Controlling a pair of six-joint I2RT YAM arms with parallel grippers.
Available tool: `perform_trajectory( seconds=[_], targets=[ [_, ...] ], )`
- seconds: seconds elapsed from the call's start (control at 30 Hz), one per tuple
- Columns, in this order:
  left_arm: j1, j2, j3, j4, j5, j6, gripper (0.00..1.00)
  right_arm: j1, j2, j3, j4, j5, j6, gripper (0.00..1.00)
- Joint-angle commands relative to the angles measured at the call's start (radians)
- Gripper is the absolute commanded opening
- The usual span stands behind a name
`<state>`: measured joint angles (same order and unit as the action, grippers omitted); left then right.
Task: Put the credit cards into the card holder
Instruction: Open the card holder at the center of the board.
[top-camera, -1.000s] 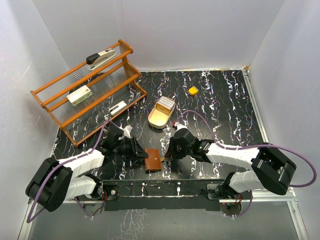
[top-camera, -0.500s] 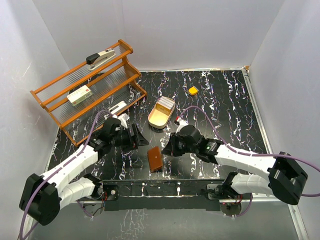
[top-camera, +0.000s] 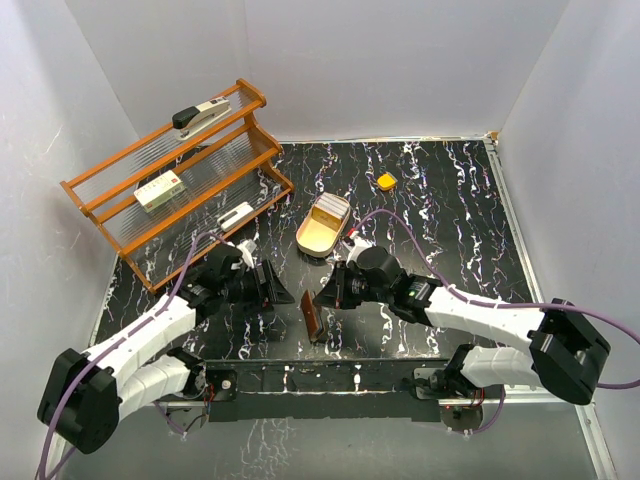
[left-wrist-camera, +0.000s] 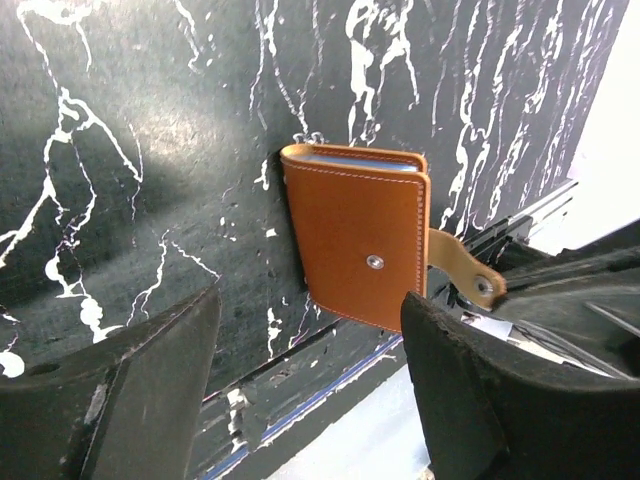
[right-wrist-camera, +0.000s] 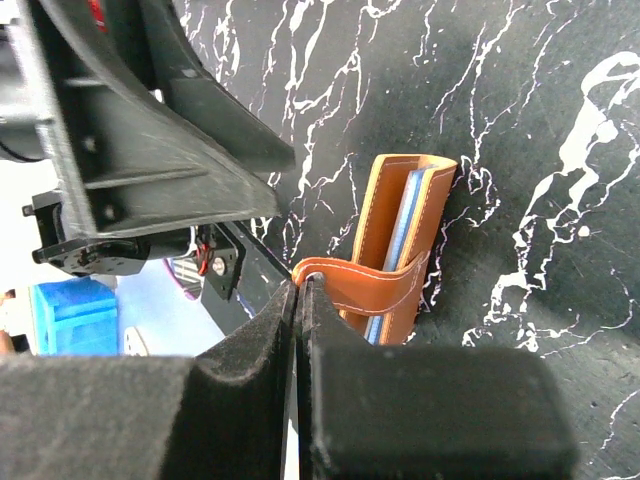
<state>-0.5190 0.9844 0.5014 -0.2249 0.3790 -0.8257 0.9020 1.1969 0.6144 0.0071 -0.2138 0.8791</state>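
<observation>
Top view: bright, even, diffuse light from above, sharp throughout. Soft shadows under the wooden rack. The glossy black counter shows only a faint sheen.

Left wrist view: dull glare patch on the counter at upper left, blown-out white at the right edge. The card holder is sharp. The left claw fingers are dark and soft at the bottom.

Right wrist view: the right claw fingers are blurred close to the lens. The card holder is crisp. The lower-left background is overexposed and out of focus.
</observation>
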Motion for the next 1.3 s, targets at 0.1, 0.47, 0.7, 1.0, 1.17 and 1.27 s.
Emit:
perform_trajectory(
  seconds=[0.1, 0.47, 0.7, 1.0, 1.17, 1.27],
  targets=[
    [0.002, -0.007, -0.059, 0.123, 0.125, -0.059, 0.71, -0.002, -0.013, 0.038, 0.089, -0.061, 0.047, 0.00],
    [0.002, 0.014, -0.125, 0.238, 0.172, -0.091, 0.72, -0.002, -0.062, -0.032, 0.093, 0.009, 0.068, 0.00],
    [0.001, 0.086, -0.136, 0.259, 0.162, -0.077, 0.67, -0.003, -0.142, -0.076, -0.042, 0.185, 0.002, 0.00],
    [0.001, 0.124, -0.161, 0.322, 0.168, -0.092, 0.62, -0.010, -0.156, -0.112, -0.146, 0.292, -0.014, 0.00],
    [-0.001, 0.163, -0.166, 0.342, 0.170, -0.095, 0.61, -0.022, -0.131, -0.119, -0.209, 0.353, -0.017, 0.00],
    [-0.001, 0.173, -0.172, 0.367, 0.177, -0.100, 0.61, -0.026, -0.131, -0.131, -0.220, 0.365, -0.015, 0.00]
  ],
)
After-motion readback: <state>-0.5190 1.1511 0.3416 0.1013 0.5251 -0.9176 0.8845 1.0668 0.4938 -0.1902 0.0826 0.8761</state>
